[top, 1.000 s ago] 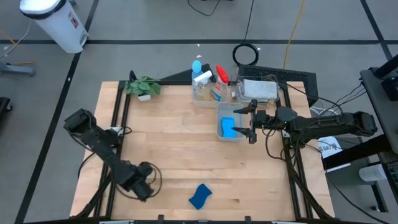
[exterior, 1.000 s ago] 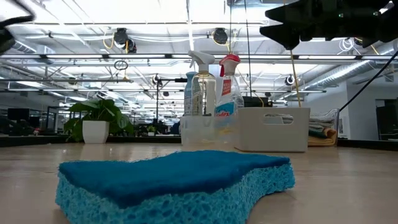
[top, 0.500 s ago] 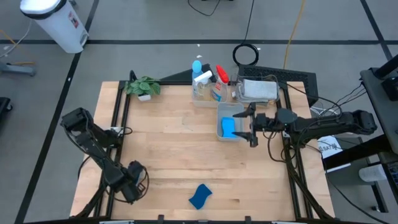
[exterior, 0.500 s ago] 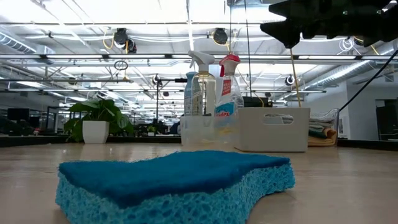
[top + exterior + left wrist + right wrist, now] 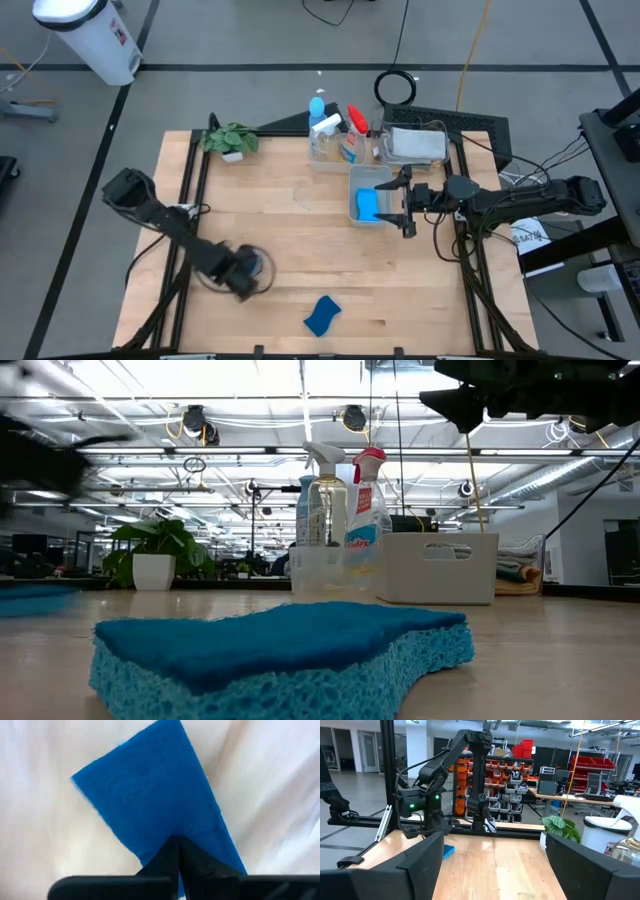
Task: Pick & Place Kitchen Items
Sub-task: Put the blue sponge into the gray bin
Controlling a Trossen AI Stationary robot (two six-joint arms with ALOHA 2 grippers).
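Note:
My left gripper is low over the table's near left part and shut on a small blue sponge, which also shows in the right wrist view. A second wavy blue sponge lies flat near the table's near edge and fills the low view. A third blue sponge lies in a clear bin. My right gripper is open and empty at that bin's right side. Spray bottles stand in a bin at the far edge. My left gripper pinches the blue sponge between its two shut fingers at one narrow end. The flat sponge reaches out ahead of the fingers. It is close over the table; I cannot tell whether it touches the wood.
A small green potted plant stands at the far left. A bin with folded cloths stands at the far right beside the bottles. Bare wood lies across the table's middle.
My left gripper, shut on the sponge, has swung first toward the table's left edge, then back toward the right and a little toward the far edge, moving fast. My right gripper has stayed open by the bin.

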